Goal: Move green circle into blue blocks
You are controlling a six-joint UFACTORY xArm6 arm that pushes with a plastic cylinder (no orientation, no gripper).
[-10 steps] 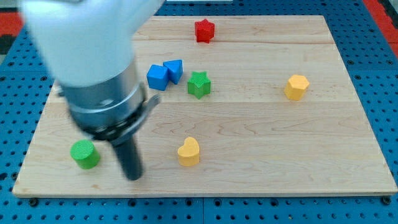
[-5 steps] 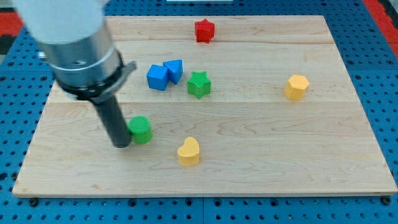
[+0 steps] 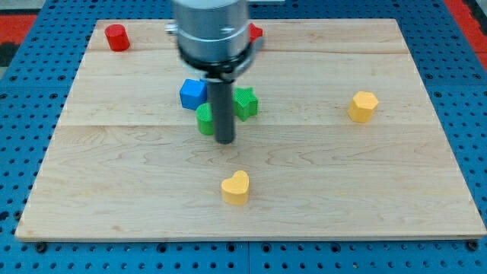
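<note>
The green circle [image 3: 205, 119] sits just below the blue cube [image 3: 192, 93], touching or nearly touching it. A second blue block is hidden behind the rod. My tip [image 3: 224, 140] rests on the board at the green circle's lower right, right against it. A green star [image 3: 245, 103] lies just to the right of the rod.
A yellow heart [image 3: 236, 187] lies below my tip. A yellow hexagon [image 3: 364, 106] sits at the view's right. A red cylinder [image 3: 116, 37] stands at the top left. A red block [image 3: 255, 32] shows partly behind the arm at the top. The wooden board [image 3: 342, 190] rests on blue pegboard.
The green circle has been pushed from the lower left up and to the right, to just under the blue cube. My tip moved right and up with it. The yellow heart shifted slightly.
</note>
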